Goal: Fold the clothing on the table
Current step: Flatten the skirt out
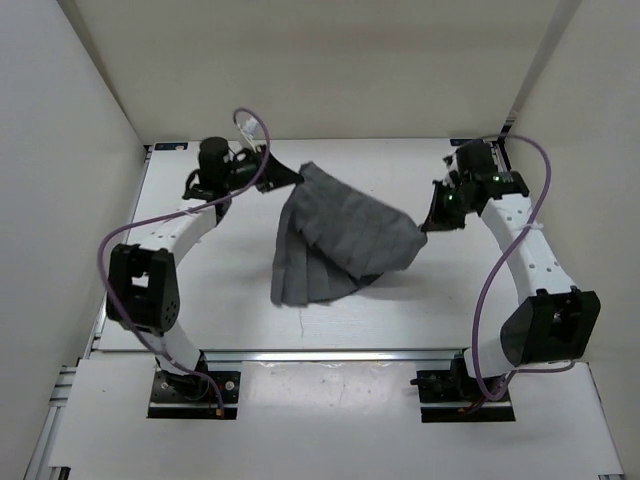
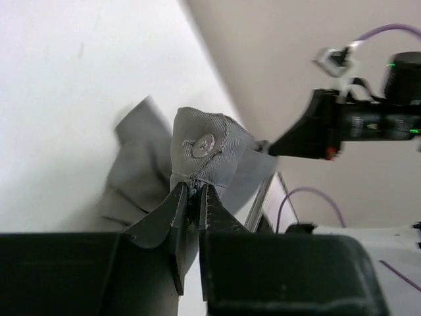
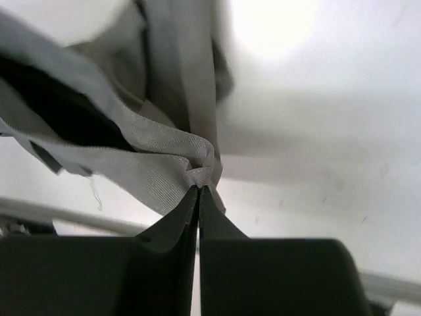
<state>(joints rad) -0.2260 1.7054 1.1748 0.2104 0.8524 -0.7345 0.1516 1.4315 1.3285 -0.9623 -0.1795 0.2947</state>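
Dark grey pleated fabric skirt (image 1: 340,240) lies mid-way across the white flat bench (image 1: 220,300), strung between the two arms. Left gripper (image 2: 193,188) is at the skirt's far left corner, jaws pinched nearly together on the waistband edge, just below a round metal snap button (image 2: 206,145). Right gripper (image 3: 198,189) is at the skirt's right corner, jaws closed tight on a bunched fold of the fabric. Both gripped corners look raised off the bench, but the top view is too flat to be sure. The pleated hem end fans out toward the near side and rests on the surface, stopping short of the silver metal rail (image 1: 330,355) along the near bench edge.
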